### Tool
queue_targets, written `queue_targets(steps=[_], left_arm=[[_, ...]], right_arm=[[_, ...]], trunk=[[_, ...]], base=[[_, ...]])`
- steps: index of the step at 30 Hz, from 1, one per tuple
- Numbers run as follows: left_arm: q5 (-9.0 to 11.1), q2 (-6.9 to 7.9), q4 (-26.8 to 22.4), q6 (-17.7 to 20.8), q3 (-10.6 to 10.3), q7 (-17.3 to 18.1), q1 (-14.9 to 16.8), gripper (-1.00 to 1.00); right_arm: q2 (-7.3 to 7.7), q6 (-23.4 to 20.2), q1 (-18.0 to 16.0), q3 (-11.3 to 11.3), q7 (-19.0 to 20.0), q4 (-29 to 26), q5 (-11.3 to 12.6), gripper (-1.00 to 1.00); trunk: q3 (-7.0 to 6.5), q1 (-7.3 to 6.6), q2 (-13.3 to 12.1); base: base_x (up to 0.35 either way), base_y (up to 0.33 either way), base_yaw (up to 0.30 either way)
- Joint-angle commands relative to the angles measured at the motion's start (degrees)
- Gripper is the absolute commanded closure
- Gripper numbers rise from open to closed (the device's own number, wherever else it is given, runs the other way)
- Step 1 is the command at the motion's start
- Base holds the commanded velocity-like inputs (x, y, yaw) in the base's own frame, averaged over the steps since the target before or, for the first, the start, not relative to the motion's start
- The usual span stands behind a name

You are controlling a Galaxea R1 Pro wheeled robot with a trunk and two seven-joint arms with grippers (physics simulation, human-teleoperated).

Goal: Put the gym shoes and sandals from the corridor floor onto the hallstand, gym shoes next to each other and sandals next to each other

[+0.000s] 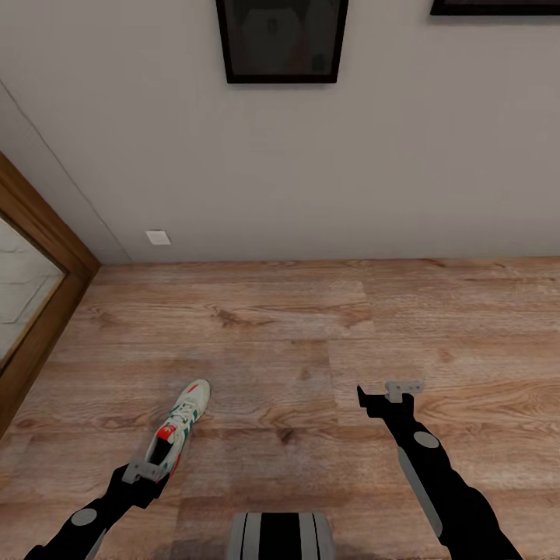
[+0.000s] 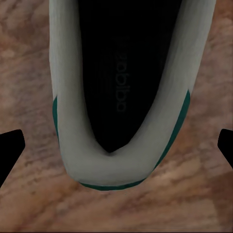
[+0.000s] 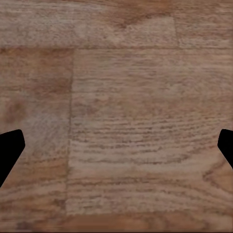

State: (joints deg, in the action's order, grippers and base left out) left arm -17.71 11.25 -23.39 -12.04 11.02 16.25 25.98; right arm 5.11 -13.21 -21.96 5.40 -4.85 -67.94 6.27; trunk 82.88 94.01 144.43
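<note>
— Where is the shoe?

— One gym shoe (image 1: 180, 426) lies on the corridor floor (image 1: 311, 327), its toe pointing toward the wall (image 1: 311, 171) and a little to my right, its heel nearest me. It is white with green stripes, a red patch near the heel and a green heel trim. It sits on the left half of the floor I can see, well apart from the skirting line where planks meet wall, and near the wooden door frame (image 1: 39, 295) at the left edge.

— And your left tool?

— My left gripper (image 1: 144, 471) hangs right at the heel of that shoe. Through the left wrist camera I look straight down into the dark opening of the gym shoe (image 2: 119, 97); the grey-white collar curves round it, with the green heel trim peeping out beneath. My two fingertips (image 2: 9, 150) show as black wedges at either side of the picture, spread wide, both clear of the shoe, with bare planks between them and the collar. So it is spread wide and holding nothing.

— The right one?

— My right gripper (image 1: 386, 393) hovers over bare planks, well to the right of the shoe. Its wrist camera sees wood grain (image 3: 116, 126) and the same two black fingertips (image 3: 9, 150) far apart: wide, with nothing in it.

— Anything else?

— A dark framed picture (image 1: 281, 39) hangs on the wall, a small white plate (image 1: 158, 237) low down, and my own base (image 1: 280, 537) shows at the bottom.
</note>
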Motion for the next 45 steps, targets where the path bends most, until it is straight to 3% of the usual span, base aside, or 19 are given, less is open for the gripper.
queue_targets(steps=[1,13,19,45], left_arm=[[-0.6,-0.02,0.0,-0.3,0.5,0.4,0.0,-1.0],[-0.6,0.0,0.0,-0.3,0.5,0.4,0.0,-1.0],[-0.6,0.0,0.0,-0.3,0.5,0.4,0.0,-1.0],[-0.5,-0.13,0.0,-0.3,0.4,0.4,0.0,-1.0]], right_arm=[[0.08,-0.2,0.0,0.2,-0.5,-0.1,0.6,-1.0],[0.07,-0.2,0.0,0.2,-0.5,-0.1,0.6,-1.0],[0.07,-0.2,0.0,0.2,-0.5,-0.1,0.6,-1.0],[0.16,-0.3,0.0,0.2,-0.5,-0.1,0.6,-1.0]], trunk=[[0.26,0.01,0.0],[0.71,0.06,0.1],[2.04,0.22,0.1],[2.04,0.22,0.1]], base=[[0.0,0.0,0.0],[0.0,0.0,0.0],[0.0,0.0,0.0],[0.048,0.0,0.0]])
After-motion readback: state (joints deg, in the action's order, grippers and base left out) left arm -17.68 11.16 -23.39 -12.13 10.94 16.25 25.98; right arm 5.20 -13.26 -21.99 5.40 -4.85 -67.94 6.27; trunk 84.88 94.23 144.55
